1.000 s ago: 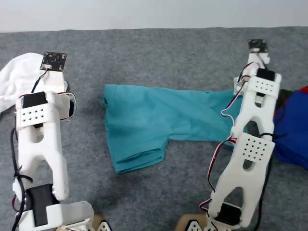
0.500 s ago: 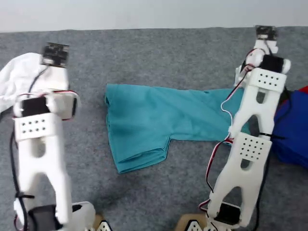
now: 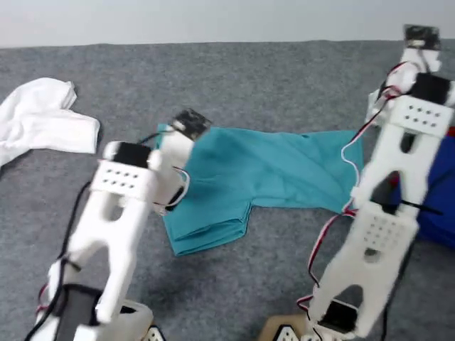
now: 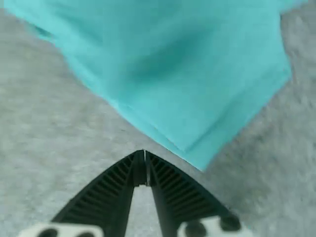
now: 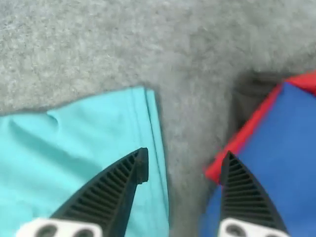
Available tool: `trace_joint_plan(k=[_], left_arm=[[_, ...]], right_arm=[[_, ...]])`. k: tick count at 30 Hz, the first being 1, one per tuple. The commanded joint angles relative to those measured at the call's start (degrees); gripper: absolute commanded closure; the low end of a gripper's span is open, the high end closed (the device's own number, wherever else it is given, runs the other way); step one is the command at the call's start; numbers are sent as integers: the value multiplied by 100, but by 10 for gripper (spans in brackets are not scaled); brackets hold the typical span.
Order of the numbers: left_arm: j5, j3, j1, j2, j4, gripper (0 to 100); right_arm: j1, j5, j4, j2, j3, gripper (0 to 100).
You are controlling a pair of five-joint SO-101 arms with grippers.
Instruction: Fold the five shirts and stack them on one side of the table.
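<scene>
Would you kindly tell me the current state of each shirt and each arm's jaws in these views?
Teal fabric shirt: laid out flat, creased, ungripped.
White cloth shirt: loosely bunched, rumpled.
Blue fabric shirt with red edge: folded or not, cannot tell.
Left gripper: jaws shut, empty, beside the teal shirt's edge.
Right gripper: jaws open, empty, over the gap between teal and blue shirts.

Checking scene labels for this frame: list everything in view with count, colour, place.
teal shirt: 1, teal, spread at the table's middle
white shirt: 1, white, crumpled at the high view's far left
blue shirt: 1, blue, high view's right edge
red cloth: 1 strip, red, along the blue shirt's edge
table cover: 1, grey, under everything
left arm: 1, white, over the teal shirt's left end
right arm: 1, white, at its right end
left end effector: black, shut, above the cover beside the teal shirt's edge
right end effector: black, open, above the grey gap between the teal and blue shirts
</scene>
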Motion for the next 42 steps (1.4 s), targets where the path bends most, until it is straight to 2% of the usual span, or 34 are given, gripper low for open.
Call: trace_joint_plan(k=[1,6,11,17,21,25,35,42], left_arm=[[-149,-66,237,334,132,992],[-484,-66,273,422,-44,987],[-703,31,527,475,-79,898],[-703,418,993,484,-571,881],[-712,497,1029,484,-642,880],[-958,497,1002,484,-598,879],[-1521,523,993,519,-589,852],[-1811,400,738,1336,-642,855]], right_arm=[[40,387,251,-2000,1758,754],[48,624,242,-4013,3789,754],[101,624,242,-5455,5266,754],[760,633,233,-6668,6462,754],[1288,738,233,-7284,7147,754],[1754,1213,233,-7916,7622,754],[2466,1697,242,-9051,8158,754],[3134,2057,242,-9314,8246,754]])
